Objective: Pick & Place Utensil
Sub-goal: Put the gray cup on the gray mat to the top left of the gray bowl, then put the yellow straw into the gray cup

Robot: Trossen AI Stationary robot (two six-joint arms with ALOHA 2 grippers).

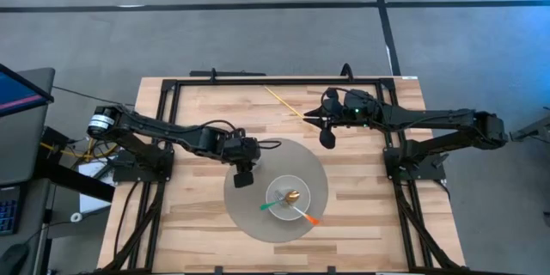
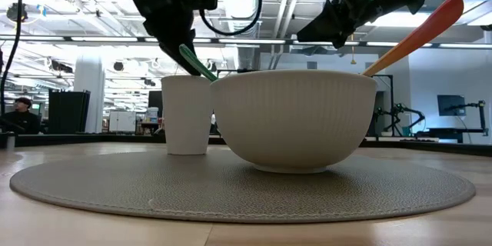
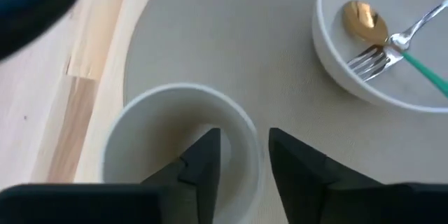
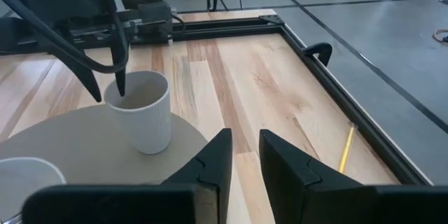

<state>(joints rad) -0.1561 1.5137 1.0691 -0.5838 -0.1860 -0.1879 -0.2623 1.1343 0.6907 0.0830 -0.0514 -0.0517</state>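
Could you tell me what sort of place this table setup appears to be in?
Probably a robotics lab or open workshop: the wooden table sits in a black metal frame on a bare concrete floor, and the low view shows exposed ceiling ducts and monitors behind.

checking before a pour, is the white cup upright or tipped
Upright: the white cup stands on its base on the mat, its open mouth facing up under the left gripper.

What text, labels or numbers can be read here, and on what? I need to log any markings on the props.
None is readable. The cup, the bowl, the mat and the green-handled fork carry no print. Both grippers show no labels. The monitor shows nothing legible.
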